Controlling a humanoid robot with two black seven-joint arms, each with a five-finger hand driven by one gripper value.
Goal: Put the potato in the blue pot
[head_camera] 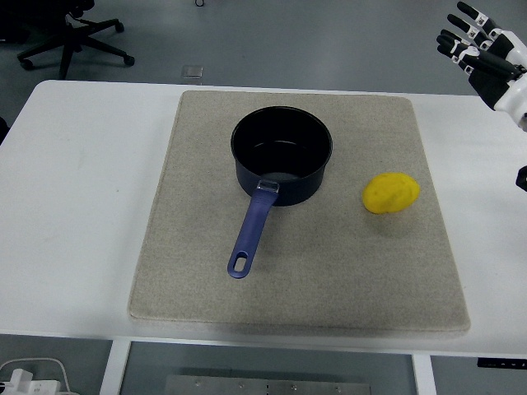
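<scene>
- We judge the task to be at its very start: the potato (391, 192) lies untouched on the beige mat (346, 271), to the right of the blue pot (282, 154) and clearly apart from it.
- The pot stands upright near the middle of the mat, its dark inside empty as far as we can see, its handle (252, 229) pointing toward the near edge of the counter (82, 206).
- Our right hand (487, 51) is up at the far right corner of the view, well away from the potato; its fingers (459, 37) are spread wide and hold nothing.
- The hand is cut by the picture's edge, so we can only say it seems to be above or beyond the counter's far right corner, not resting on it.
- Our left hand is out of view.
- The step in hand is the reach. The next move calls for bringing the right hand in and down over the potato, keeping the fingers wide until they straddle it, then closing on its rounded sides.
- After that we need a lift high enough to clear the pot's rim, and a short carry leftward.
</scene>
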